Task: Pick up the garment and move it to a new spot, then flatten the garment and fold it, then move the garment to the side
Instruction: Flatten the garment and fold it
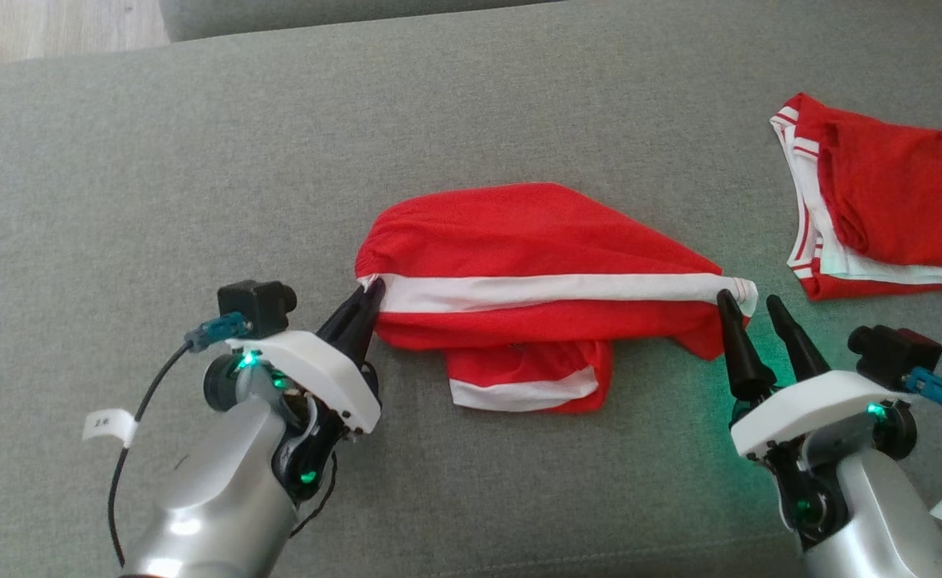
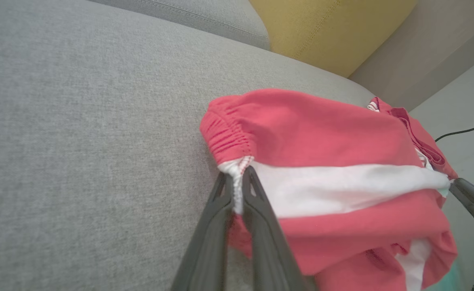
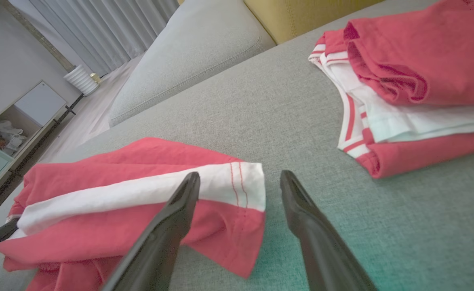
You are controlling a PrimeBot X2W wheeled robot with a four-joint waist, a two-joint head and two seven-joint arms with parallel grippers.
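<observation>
The garment (image 1: pixel 535 249) is a pair of red shorts with a white side stripe, lying crumpled in the middle of the grey sofa seat (image 1: pixel 197 160). My left gripper (image 1: pixel 371 291) is shut on the waistband end of the white stripe (image 2: pixel 237 169). My right gripper (image 1: pixel 750 300) stands open at the stripe's hem end (image 3: pixel 241 182), its left finger lying over the cloth and its right finger on bare seat. In the left wrist view the garment (image 2: pixel 321 141) stretches away to the right, where a right fingertip (image 2: pixel 469 198) shows.
A second red and white garment (image 1: pixel 880 193) lies folded at the right of the seat (image 3: pixel 402 81). A yellow cushion (image 2: pixel 329 28) sits behind the sofa. Beyond the sofa's left end are floor and a low cabinet (image 3: pixel 14 129).
</observation>
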